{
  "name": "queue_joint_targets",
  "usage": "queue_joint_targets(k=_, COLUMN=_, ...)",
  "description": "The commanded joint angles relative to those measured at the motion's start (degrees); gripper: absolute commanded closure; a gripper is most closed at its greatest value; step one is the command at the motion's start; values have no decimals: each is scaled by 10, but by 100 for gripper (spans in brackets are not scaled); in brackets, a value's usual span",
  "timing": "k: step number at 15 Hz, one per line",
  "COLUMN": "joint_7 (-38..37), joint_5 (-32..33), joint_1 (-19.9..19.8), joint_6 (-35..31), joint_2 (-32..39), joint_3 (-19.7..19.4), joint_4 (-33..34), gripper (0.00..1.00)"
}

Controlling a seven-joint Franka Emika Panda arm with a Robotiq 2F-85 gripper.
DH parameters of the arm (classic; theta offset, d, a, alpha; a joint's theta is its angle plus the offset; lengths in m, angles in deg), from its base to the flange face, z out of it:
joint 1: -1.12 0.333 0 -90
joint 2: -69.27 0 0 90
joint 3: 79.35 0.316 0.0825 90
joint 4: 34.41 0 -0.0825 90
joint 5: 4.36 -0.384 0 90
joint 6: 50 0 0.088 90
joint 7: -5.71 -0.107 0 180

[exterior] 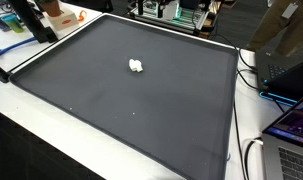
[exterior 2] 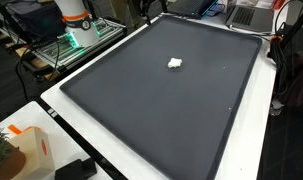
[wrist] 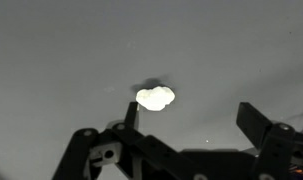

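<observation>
A small white crumpled lump lies on a dark grey mat. In both exterior views the lump sits alone near the middle of the mat. In the wrist view my gripper comes in from the bottom edge, open, with nothing between its fingers. The left fingertip shows just below and left of the lump, and the right finger stands well off to the right. The fingers are well above the mat. Both exterior views show the gripper at the top edge.
The mat covers most of a white table. Laptops and cables lie along one side. An orange-and-white box stands by a corner, and the robot's base rises beyond the mat's edge beside a green-lit rack.
</observation>
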Motion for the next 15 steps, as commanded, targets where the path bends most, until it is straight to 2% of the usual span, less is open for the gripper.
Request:
queue_joint_targets(k=1, joint_7=-1, joint_5=0, joint_1=0, joint_6=1, joint_2=-1, joint_3=0, joint_4=1, gripper=0)
queue_joint_targets(k=7, joint_7=-100, joint_5=62, joint_1=-41, joint_6=-165, joint_2=40, joint_3=62, joint_4=-36, gripper=0)
queue_joint_targets(k=8, joint_7=-136, joint_5=94, joint_1=-67, joint_6=-199, joint_2=49, joint_3=86, joint_4=-45, gripper=0)
queue_joint_targets(k=9, joint_7=-180, joint_5=144, joint_1=-116, joint_6=-219, joint_2=76, joint_3=126, joint_4=-23, gripper=0)
queue_joint_targets(k=10, joint_7=-227, joint_5=196, joint_1=-166, joint_6=-240, joint_2=76, joint_3=166, joint_4=-28, gripper=0)
queue_joint_targets(k=11, joint_7=-268, joint_5=246, joint_1=-206, joint_6=-239, joint_2=64, joint_3=190, joint_4=-28, gripper=0)
queue_joint_targets(k=13, joint_7=-336, joint_5=327, joint_1=-293, joint_6=-215, joint_2=46, joint_3=263, joint_4=-24, gripper=0)
queue_joint_targets(k=14, joint_7=-367, joint_5=361, joint_1=-327, joint_6=-193, joint_2=36, joint_3=293, joint_4=-22, gripper=0)
queue_joint_targets(k=15, joint_7=-386, joint_5=379, joint_1=-343, joint_6=-177, joint_2=41, joint_3=312, joint_4=-20, gripper=0)
